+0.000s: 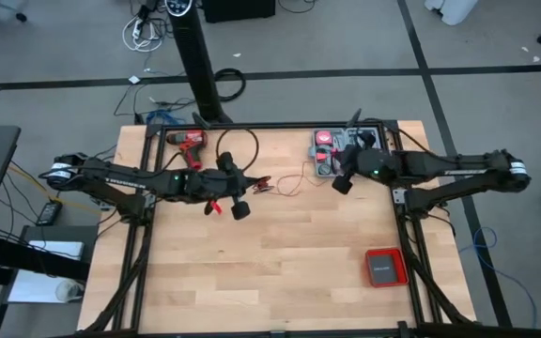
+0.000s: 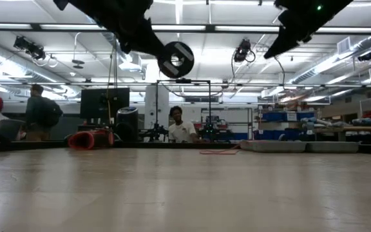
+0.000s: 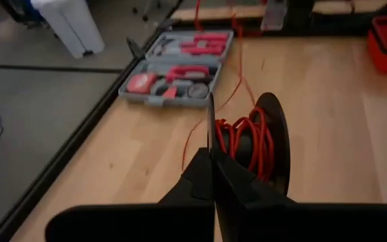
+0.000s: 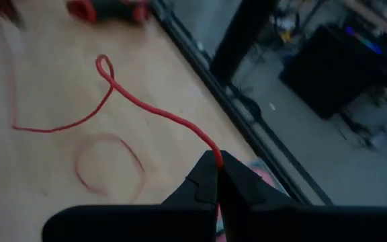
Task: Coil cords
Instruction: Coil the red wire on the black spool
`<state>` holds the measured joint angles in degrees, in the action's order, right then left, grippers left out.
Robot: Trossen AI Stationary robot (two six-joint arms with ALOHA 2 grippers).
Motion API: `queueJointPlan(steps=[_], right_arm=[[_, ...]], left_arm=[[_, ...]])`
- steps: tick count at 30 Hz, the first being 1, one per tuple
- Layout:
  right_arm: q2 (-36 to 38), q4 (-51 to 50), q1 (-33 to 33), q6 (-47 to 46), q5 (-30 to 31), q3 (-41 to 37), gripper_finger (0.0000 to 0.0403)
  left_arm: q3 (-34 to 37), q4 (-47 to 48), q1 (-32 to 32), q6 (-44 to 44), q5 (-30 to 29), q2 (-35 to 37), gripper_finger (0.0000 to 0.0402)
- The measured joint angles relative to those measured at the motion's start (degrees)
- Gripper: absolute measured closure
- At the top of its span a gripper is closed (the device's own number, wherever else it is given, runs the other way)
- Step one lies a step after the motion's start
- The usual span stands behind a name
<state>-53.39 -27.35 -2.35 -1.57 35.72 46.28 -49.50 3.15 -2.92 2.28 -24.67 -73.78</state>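
Grey floor [image 1: 496, 103] surrounds the table; ceiling strip lights [image 2: 237, 27] glow overhead.

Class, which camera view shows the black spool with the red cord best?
The left wrist view: the spool sits just right of centre, red cord windings plain. High view shows it small, low view a dark disc overhead; right wrist shows only loose cord.

Two dark, slender jointed arms are showing from above: left arm [image 1: 130, 178] and right arm [image 1: 440, 169], each carrying a white band near its outer end and a small green light glowing near the wrist. The wrist views are showing black, tapering fingers [image 3: 210, 185] on each gripper.
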Motion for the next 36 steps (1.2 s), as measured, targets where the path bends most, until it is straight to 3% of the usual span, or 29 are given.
queueJointPlan(steps=[5,11,26,36], right_arm=[[3.6,1.8,3.9,4.5,7.3,0.0,0.0403],[7.0,2.2,6.7,6.2,10.1,1.2,0.0403],[6.9,20.0,13.4,6.6,-5.6,1.6,0.0403],[-2.1,36.2,16.9,15.5,-12.1,1.6,0.0403]], left_arm=[[0.0,4.5,0.0,1.0,1.0,0.0,0.0401],[0.0,9.8,0.0,1.1,3.6,0.0,0.0401],[0.0,12.5,0.0,0.9,0.4,0.0,0.0401],[0.0,11.4,0.3,-0.8,-5.4,0.0,0.0401]])
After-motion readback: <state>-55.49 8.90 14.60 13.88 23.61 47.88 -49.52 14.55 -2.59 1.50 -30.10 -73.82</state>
